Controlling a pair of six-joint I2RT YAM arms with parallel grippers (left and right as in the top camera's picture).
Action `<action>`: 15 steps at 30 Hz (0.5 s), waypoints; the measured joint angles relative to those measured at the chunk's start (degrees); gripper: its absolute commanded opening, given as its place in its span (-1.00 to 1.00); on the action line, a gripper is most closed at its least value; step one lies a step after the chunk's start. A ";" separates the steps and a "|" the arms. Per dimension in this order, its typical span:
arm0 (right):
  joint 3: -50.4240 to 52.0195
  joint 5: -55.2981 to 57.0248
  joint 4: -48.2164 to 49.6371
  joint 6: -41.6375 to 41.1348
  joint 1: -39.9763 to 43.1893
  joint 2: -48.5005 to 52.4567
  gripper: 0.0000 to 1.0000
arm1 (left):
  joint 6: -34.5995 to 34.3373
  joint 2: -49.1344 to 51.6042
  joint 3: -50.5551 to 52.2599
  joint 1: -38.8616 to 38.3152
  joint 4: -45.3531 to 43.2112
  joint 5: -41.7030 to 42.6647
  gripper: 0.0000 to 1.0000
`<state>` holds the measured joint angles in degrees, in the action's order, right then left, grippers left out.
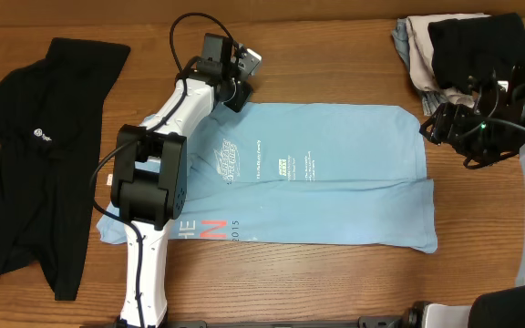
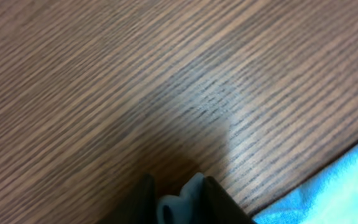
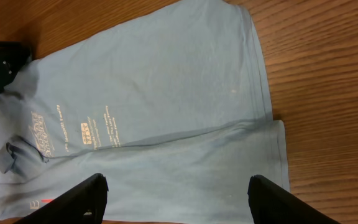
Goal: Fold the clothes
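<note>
Now | left jaws: pinching a corner fold of the light blue short-sleeved cotton T-shirt [image 1: 335, 182], likely to lift it over | right jaws: spread, empty, shirt flat on the wooden counter [image 1: 335, 292] below them.

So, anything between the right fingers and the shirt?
Nothing visible. The right gripper hangs open right over the T-shirt, only bare fabric under its fingers. The pile of clothes lies off to the side.
</note>
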<state>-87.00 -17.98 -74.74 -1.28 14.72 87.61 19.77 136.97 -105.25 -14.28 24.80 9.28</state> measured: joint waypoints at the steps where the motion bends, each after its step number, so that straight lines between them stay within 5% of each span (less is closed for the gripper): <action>1: 0.00 0.00 0.04 0.00 0.02 0.00 0.53 | -0.61 0.00 0.00 0.00 -0.44 -0.24 -0.84; 8: 0.00 0.00 0.55 0.02 0.02 0.00 0.51 | -6.78 0.00 -1.68 0.00 1.09 -7.63 -0.92; 15: 0.00 0.00 1.57 0.00 0.00 0.00 0.50 | -15.78 0.00 -15.93 0.00 16.65 -24.22 -0.92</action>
<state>-87.00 -17.98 -73.17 -1.28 14.72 87.61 3.99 136.97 -121.19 -14.28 41.45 -14.94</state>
